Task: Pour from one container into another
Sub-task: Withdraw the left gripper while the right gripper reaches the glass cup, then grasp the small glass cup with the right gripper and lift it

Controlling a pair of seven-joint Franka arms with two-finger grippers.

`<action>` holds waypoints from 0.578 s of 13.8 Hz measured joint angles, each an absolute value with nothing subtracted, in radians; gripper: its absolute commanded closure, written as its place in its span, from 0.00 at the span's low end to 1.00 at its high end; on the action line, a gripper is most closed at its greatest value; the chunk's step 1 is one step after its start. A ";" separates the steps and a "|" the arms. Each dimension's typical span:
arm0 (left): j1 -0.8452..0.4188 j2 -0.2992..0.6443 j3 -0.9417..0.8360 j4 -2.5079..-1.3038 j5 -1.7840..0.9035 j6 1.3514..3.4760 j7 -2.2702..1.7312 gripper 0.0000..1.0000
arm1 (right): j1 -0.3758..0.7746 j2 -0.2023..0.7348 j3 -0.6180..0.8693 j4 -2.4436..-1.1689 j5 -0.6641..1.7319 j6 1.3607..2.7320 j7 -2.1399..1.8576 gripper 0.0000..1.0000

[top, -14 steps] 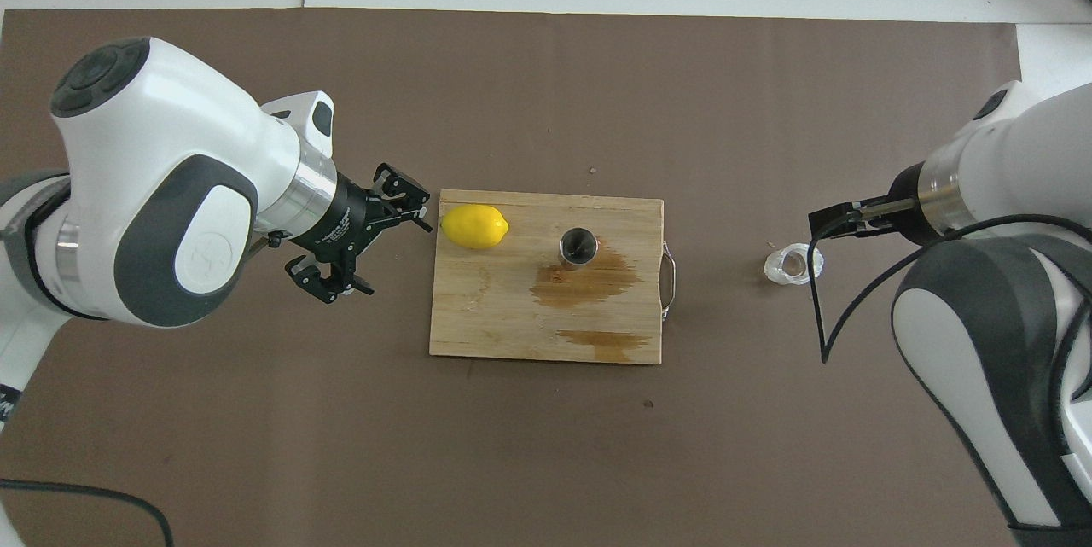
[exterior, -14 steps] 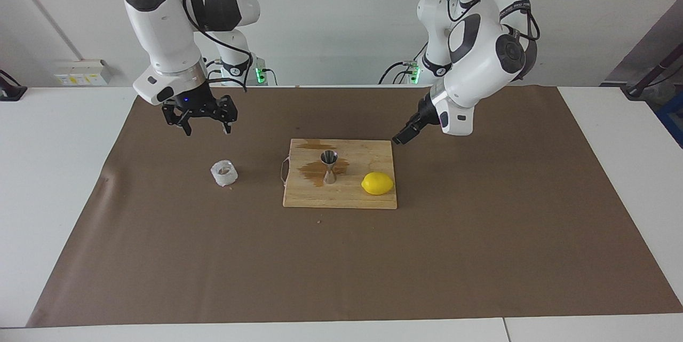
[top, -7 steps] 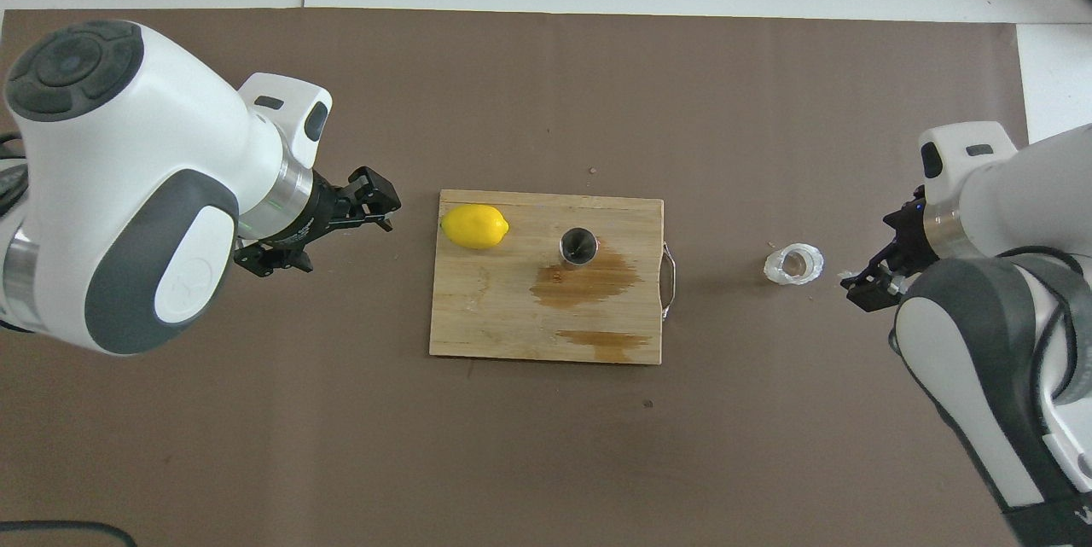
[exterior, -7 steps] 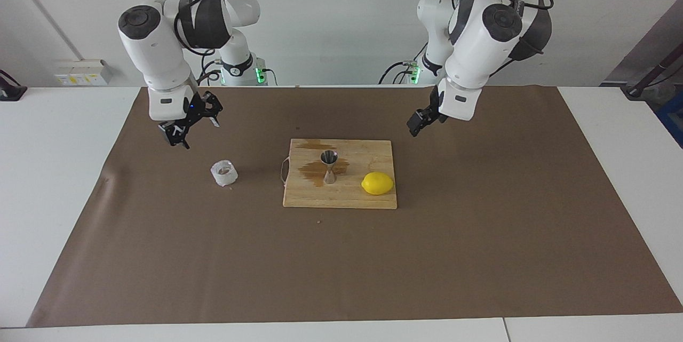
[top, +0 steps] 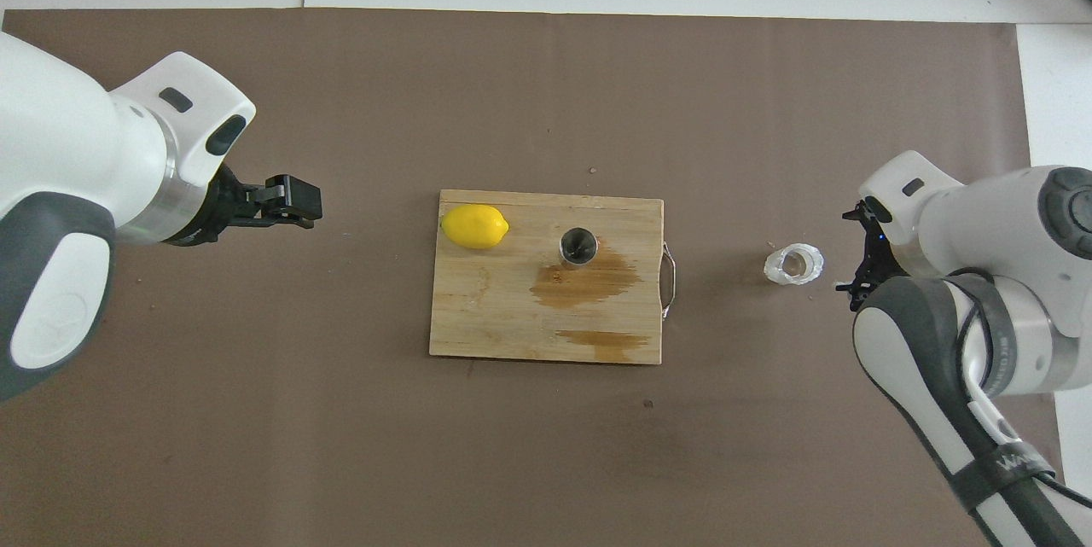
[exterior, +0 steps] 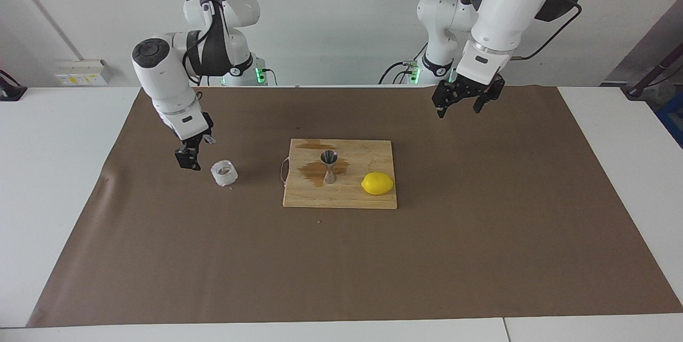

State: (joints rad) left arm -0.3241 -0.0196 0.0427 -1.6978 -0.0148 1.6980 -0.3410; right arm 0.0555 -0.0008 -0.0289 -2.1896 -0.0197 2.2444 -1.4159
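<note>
Glass cup (exterior: 224,173): on brown mat, beside cutting board (exterior: 373,200), toward right arm's end.
Jigger (exterior: 329,166): upright on board, ready to receive.
Right gripper (exterior: 188,160): low beside cup, jaws open, empty.
Left gripper (exterior: 465,97): raised clear of board, jaws spread, empty, moving away.

Both arms wear glossy white shells with dark grey joint caps and bands; black cables loop along the upper links (most plainly at the top of the facing view); silver rings sit at the wrists; the right gripper (exterior: 188,160) and left gripper (exterior: 465,97) are black; green lights glow at the bases.
</note>
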 measured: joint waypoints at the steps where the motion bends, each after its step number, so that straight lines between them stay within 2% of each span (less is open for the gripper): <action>1: -0.290 -0.019 0.045 -1.698 -0.014 1.698 -0.302 0.00 | 0.056 0.015 -0.028 -2.196 -0.018 2.274 -1.459 0.00; 5: -0.159 -0.020 0.049 -1.697 -0.014 1.698 -0.127 0.00 | 0.054 0.079 -0.028 -2.201 0.021 2.331 -1.609 0.00; 8: -0.120 -0.039 0.050 -1.695 -0.014 1.695 -0.099 0.00 | 0.038 0.103 -0.028 -2.205 0.031 2.334 -1.689 0.00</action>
